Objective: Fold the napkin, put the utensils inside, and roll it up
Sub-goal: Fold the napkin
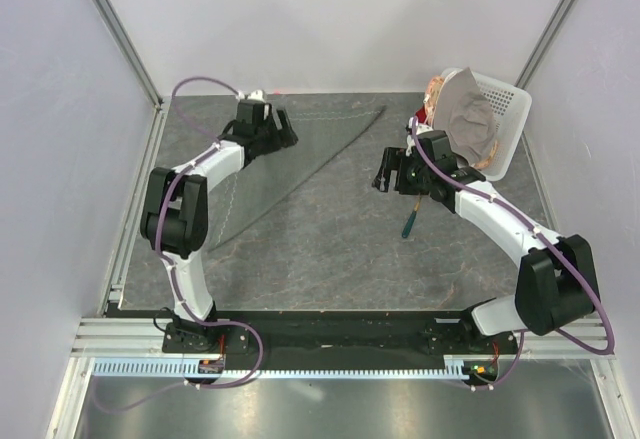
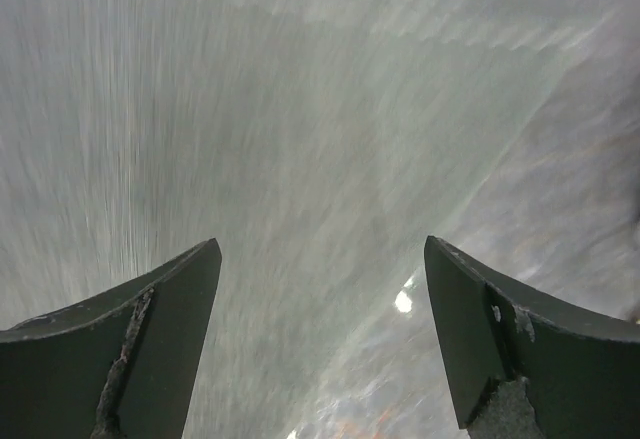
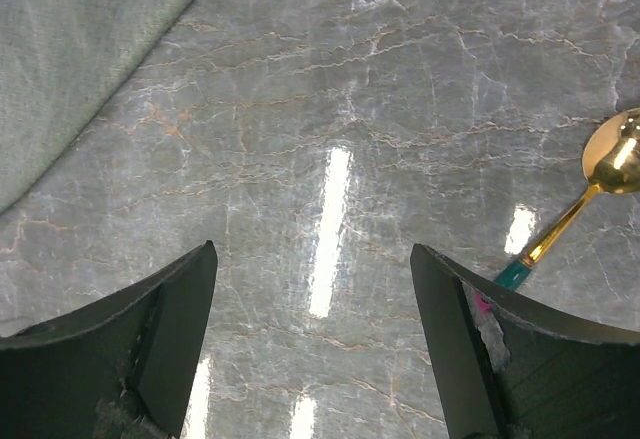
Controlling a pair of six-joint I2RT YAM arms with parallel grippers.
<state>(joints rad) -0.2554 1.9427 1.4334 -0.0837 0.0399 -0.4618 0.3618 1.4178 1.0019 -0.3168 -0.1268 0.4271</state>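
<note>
**A:** Napkin, the large dark grey-green cloth point(image 1: 325, 134): where does it lie?

**B:** Flat on the far left part of the grey marbled table point(image 1: 330, 259), with its long edge running diagonally. The left gripper point(image 1: 290, 131) hangs over it, jaws apart, with blurred cloth and a strip of bare table showing between them.

**A:** And the small spoon with the gold bowl and teal handle point(image 3: 605, 164)?

**B:** On bare table, just outside the right gripper point(image 1: 386, 175). Its jaws stand wide apart and hold nothing.

Table point(image 1: 330, 259): napkin point(image 1: 300, 154), spoon point(image 1: 409, 223), perhaps tilted basket point(image 1: 510, 94)
</note>
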